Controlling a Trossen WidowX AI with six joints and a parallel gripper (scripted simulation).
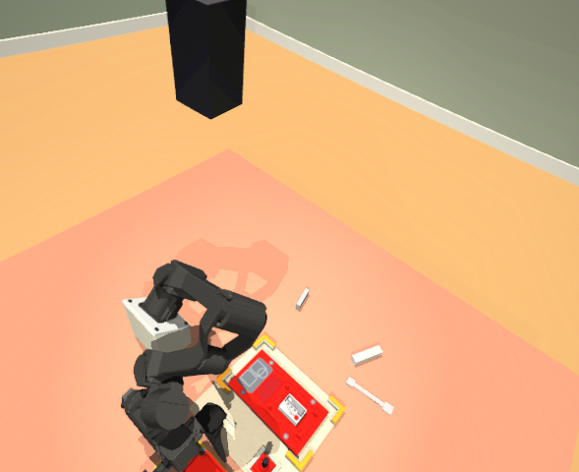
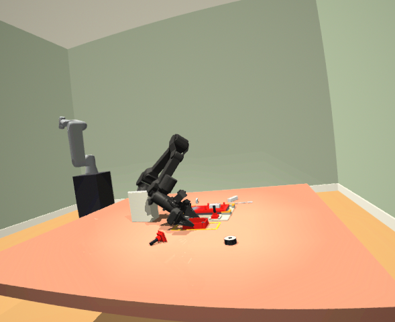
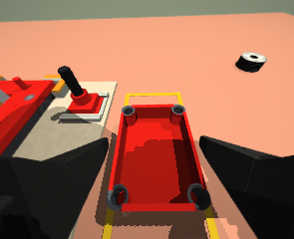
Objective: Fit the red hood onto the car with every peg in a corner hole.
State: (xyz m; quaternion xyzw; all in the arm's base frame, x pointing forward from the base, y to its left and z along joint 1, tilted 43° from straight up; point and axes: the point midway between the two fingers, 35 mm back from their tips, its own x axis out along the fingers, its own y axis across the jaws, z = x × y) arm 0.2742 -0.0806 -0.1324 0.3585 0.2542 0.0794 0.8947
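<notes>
The red hood (image 2: 199,223) (image 3: 151,169) lies hollow side up within a yellow outline (image 3: 153,94) on the table, its flat roof underneath. Its four grey-rimmed corner bosses show in the wrist view. My gripper (image 3: 153,140) is open and empty, low at the hood, with one finger on each side of its long walls; gaps show between fingers and walls. The red chassis (image 1: 271,416) (image 3: 12,119) sits in the cream jig (image 1: 249,427) (image 3: 52,134) between yellow corners. The white engine block (image 1: 293,408) is on its deck, with short red pegs around it.
A red part with an upright black stem (image 1: 264,462) (image 3: 71,82) stands at the jig's near end. A black-and-white wheel (image 2: 230,240) (image 3: 253,57) and another red stemmed part (image 2: 160,237) lie nearby. White blocks (image 1: 367,354) (image 1: 302,298) and an axle (image 1: 369,394) lie beyond the jig.
</notes>
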